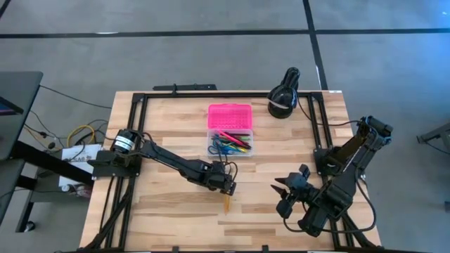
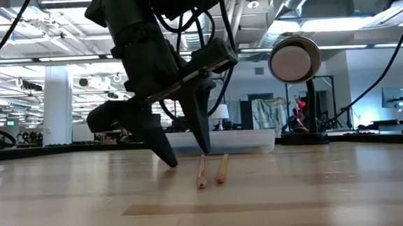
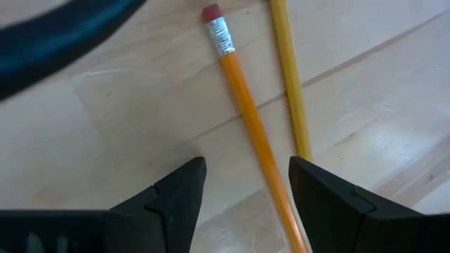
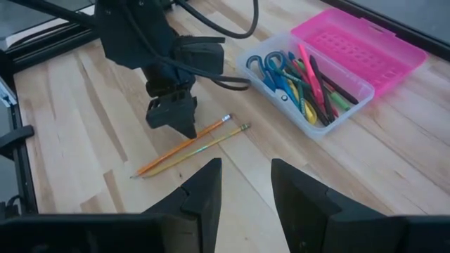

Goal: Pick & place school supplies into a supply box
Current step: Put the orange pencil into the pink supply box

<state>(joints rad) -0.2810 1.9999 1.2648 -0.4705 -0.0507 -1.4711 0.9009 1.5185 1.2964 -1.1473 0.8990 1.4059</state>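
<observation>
Pale wooden planks make up the bench (image 1: 169, 211), and two pencils lie on it side by side toward the near edge, roughly at its middle. The orange pencil (image 3: 246, 116) has a red eraser and a silver band; the yellow pencil (image 3: 290, 77) lies just beside it, the two nearly parallel and close to touching at one end. The left gripper (image 1: 228, 187) hangs right over them with its fingers spread and nothing between them; in the left wrist view the orange pencil runs through the gap between the two dark fingertips (image 3: 179, 190), while the yellow one passes close by the other tip. From the low view the fingertips reach down to the bench surface just to the left of the pencil ends. Farther back at the middle of the bench sits the supply box (image 1: 230, 144), its clear base open and its pink lid (image 1: 230, 117) folded out flat on the far side. Inside the base lie blue-handled scissors (image 4: 271, 69) and a bundle of pens and markers (image 4: 316, 88) in pink, green, yellow, red and black. A black round device (image 1: 283, 95) stands at the far right of the bench. The right gripper (image 1: 288, 193) waits above the near right part of the bench, fingers apart and empty, pointing toward the pencils.
</observation>
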